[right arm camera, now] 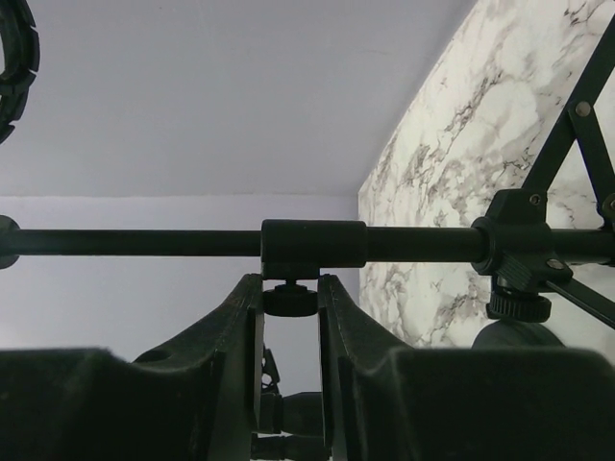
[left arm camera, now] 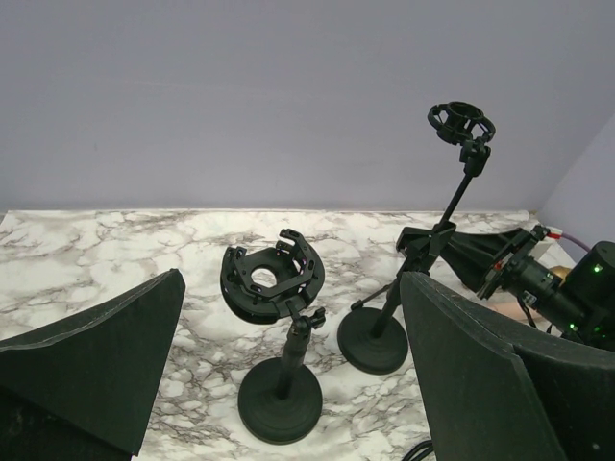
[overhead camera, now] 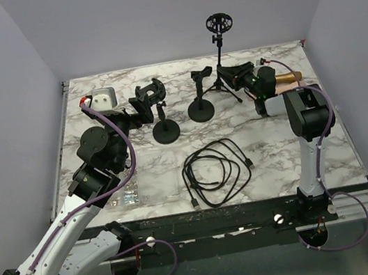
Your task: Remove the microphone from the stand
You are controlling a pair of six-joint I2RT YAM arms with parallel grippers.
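Three black stands are at the back of the marble table. A short stand (overhead camera: 165, 132) carries an empty shock mount (left arm camera: 270, 280). A second short stand (overhead camera: 201, 110) has a clip on top. A tall tripod stand (overhead camera: 219, 54) carries an empty ring mount (left arm camera: 460, 122). A gold, microphone-like cylinder (overhead camera: 287, 78) lies on the table behind my right wrist. My left gripper (overhead camera: 140, 107) is wide open just left of the first stand, which shows between its fingers (left arm camera: 485, 375). My right gripper (overhead camera: 226, 74) is shut on the clamp knob (right arm camera: 290, 300) of the tripod's pole (right arm camera: 413, 243).
A coiled black cable (overhead camera: 218, 170) lies mid-table in front of the stands. A small clear packet (overhead camera: 125, 198) lies near the front left edge.
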